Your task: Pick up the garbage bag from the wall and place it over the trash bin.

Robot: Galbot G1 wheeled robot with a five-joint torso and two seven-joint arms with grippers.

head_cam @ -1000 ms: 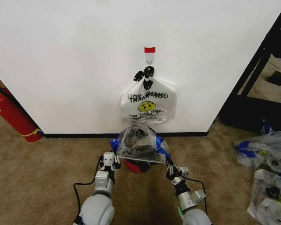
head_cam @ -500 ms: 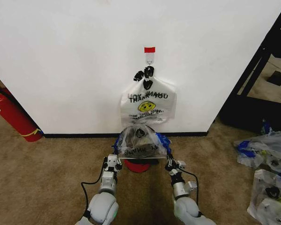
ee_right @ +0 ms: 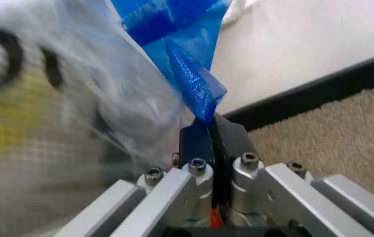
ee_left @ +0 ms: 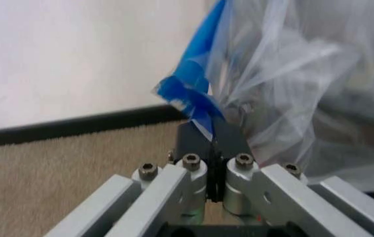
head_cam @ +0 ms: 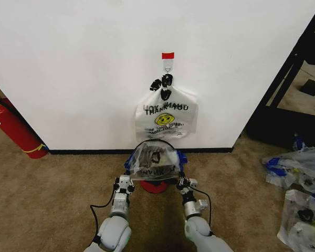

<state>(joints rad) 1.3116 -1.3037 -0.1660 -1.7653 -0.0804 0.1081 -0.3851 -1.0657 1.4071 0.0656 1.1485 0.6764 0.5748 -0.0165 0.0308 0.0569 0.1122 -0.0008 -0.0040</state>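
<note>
The see-through garbage bag (head_cam: pixel 154 161), with blue patches at its sides, is stretched between my two grippers just in front of the wall. Beneath and behind it stands the trash bin (head_cam: pixel 153 187); its red body shows under the bag and the rest is veiled by plastic. My left gripper (head_cam: pixel 124 183) is shut on the bag's blue edge (ee_left: pixel 188 94), and the left gripper (ee_left: pixel 212 144) shows pinching it. On the other side my right gripper (head_cam: pixel 182 183) is shut on the opposite blue edge (ee_right: pixel 185 64), seen close up at the right gripper (ee_right: pixel 210 134).
A see-through white THANK YOU bag (head_cam: pixel 166 117) hangs from a wall hook (head_cam: pixel 168 59) right above the bin. A red fire extinguisher (head_cam: pixel 14 129) leans at the left. More plastic bags (head_cam: pixel 299 184) lie on the carpet at the right, beside a black shelf frame (head_cam: pixel 289 79).
Both grippers have drawn closer together, the right one more, so the held bag is narrower and lower over the bin.
</note>
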